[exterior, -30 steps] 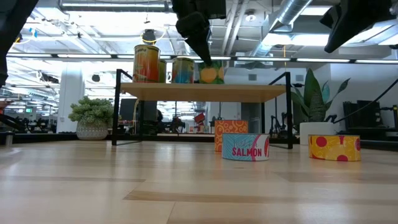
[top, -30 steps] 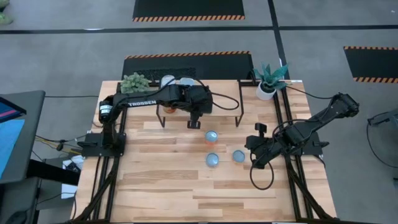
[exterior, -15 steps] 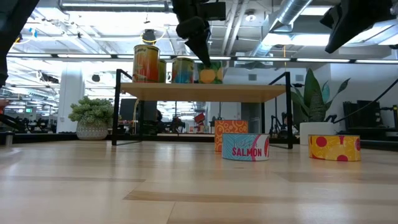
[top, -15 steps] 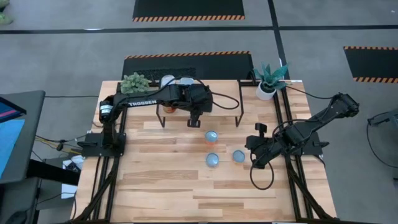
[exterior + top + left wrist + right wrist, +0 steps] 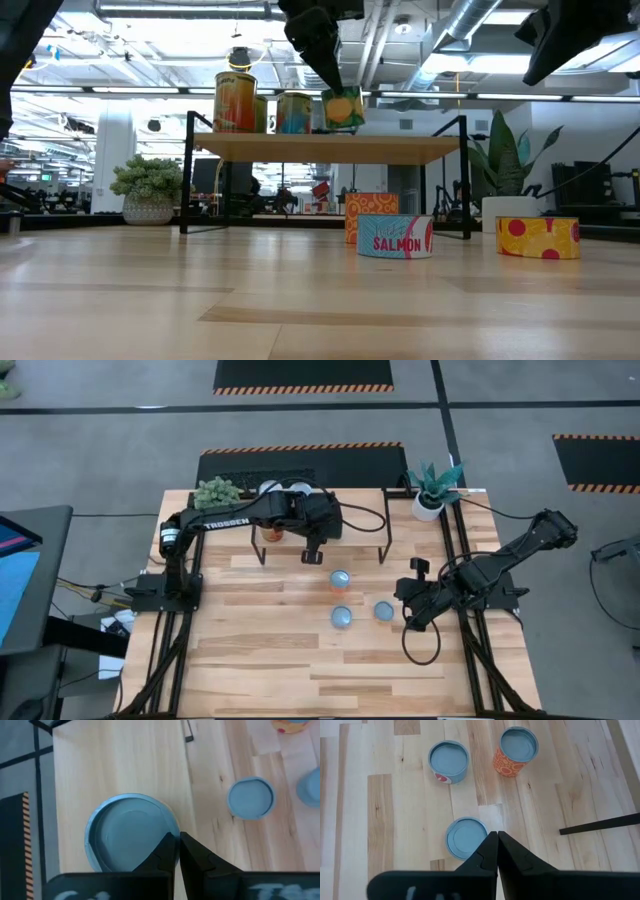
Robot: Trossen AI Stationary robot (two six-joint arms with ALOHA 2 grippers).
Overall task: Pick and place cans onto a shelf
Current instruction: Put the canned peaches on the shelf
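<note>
Shelf (image 5: pixel 325 148): pale smooth wood, thin black metal legs. Cans (image 5: pixel 394 236): glossy printed labels, probably metal.

Robotics lab in an open-plan industrial office. Evidence: wooden table (image 5: pixel 270 660) on a grey floor (image 5: pixel 100 430); black mats (image 5: pixel 303 374) with orange-black hazard stripes beyond the table; exposed ducts (image 5: pixel 470 40) and strip lights above it; desks and monitors in the room behind; a pot plant (image 5: pixel 433 487) at a table corner.
</note>
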